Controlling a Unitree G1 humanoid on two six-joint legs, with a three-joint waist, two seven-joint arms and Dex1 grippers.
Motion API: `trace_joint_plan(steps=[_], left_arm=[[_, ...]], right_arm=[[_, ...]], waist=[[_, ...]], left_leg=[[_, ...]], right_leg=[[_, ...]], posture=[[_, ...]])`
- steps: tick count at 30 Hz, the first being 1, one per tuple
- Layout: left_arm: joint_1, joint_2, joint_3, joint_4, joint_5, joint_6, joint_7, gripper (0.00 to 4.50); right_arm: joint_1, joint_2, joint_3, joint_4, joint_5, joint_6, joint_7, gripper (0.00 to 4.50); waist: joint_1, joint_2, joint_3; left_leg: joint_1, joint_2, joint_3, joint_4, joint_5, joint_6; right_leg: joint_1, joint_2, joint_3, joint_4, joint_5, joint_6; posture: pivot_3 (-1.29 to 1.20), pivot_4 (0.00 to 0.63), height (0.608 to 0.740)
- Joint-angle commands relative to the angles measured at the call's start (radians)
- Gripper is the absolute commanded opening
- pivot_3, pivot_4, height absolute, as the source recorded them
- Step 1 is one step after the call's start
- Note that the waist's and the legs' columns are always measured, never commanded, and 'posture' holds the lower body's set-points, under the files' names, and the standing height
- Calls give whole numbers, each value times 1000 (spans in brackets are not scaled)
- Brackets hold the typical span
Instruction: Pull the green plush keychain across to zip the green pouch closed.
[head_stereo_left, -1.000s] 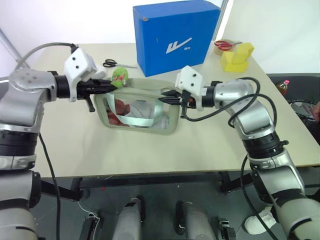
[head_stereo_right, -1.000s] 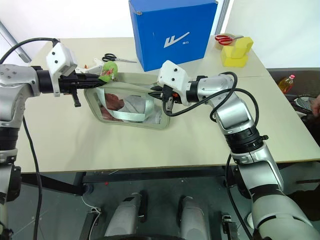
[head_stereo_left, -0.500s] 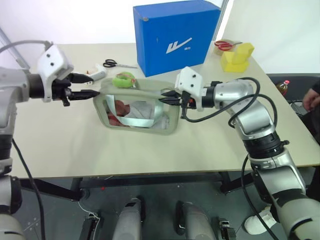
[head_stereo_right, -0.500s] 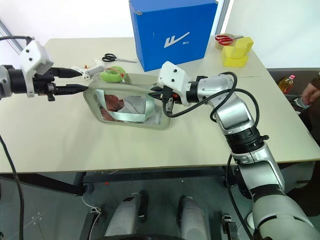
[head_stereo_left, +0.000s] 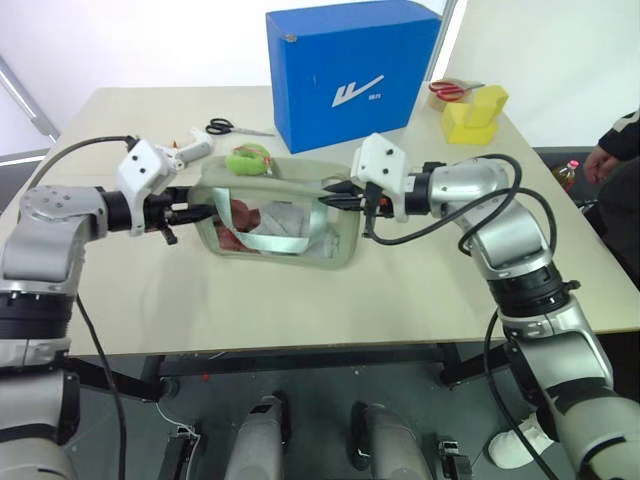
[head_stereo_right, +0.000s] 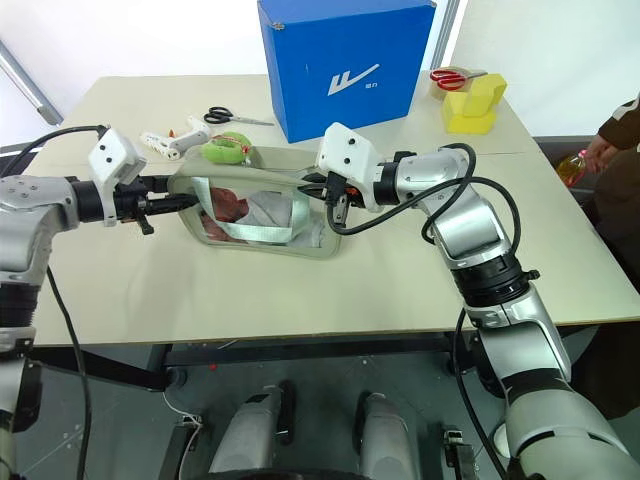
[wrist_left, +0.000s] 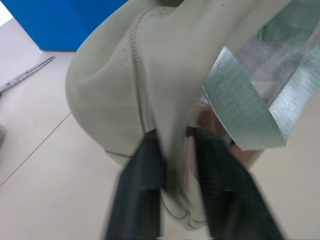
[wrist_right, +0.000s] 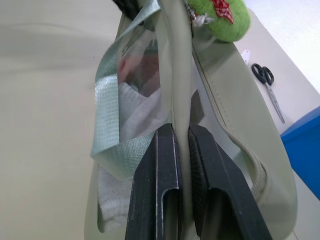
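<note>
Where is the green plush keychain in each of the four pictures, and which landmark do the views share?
Left eye view: green plush keychain lies on the pouch's far top edge, to the left of the blue box.
Right eye view: same place.
Left wrist view: not in it.
Right wrist view: at the pouch's far end.
Shared landmark: the green pouch.

One green pouch, one green plush keychain, one blue box, apparently two scissors, one yellow block.
</note>
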Motion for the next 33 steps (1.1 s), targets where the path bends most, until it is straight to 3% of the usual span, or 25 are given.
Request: trace_joint_plan(steps=[1,7,10,15,20,26,33], left_arm=[[-18,21,22,-36,-12,-3,-9,11],[-7,28,13,-53,-5,11,-18,11],[4,31,8,-58,1,1,-24,0],[10,36,16,-64,-3,0,-26,0],[15,39,18,-71,-5,-2,-24,0],[18,29,16,-87,-8,8,-13,0],[22,29,16,-93,-9,10,-13,0]], right_arm=[[-22,-6,-19,-14,4,-13,0,0],[-23,-14,-20,-12,11,-2,10,0],[-46,-33,-27,8,20,9,41,1138],[-137,-69,-39,77,21,-26,96,3591],[-263,43,-86,125,89,60,28,3591],[-304,222,-45,189,72,43,-57,3591],[-335,282,1,298,40,11,-43,3591]], waist=[[0,0,0],[0,0,0],[0,0,0],[-1,0,0],[-6,0,0],[-5,0,0],[-1,0,0]], left_leg=[[0,0,0,0,0,0],[0,0,0,0,0,0],[0,0,0,0,0,0],[0,0,0,0,0,0],[0,1,0,-1,0,0],[0,2,1,-1,0,0],[0,2,1,0,0,0]], right_leg=[[0,0,0,0,0,0],[0,0,0,0,0,0],[0,0,0,0,0,0],[0,0,0,0,0,0],[-1,0,0,0,0,0],[-1,2,0,1,0,0],[-1,2,0,1,0,0]], posture=[[0,150,740],[0,150,740],[0,150,740],[0,150,740],[0,150,740],[0,150,740],[0,150,740]])
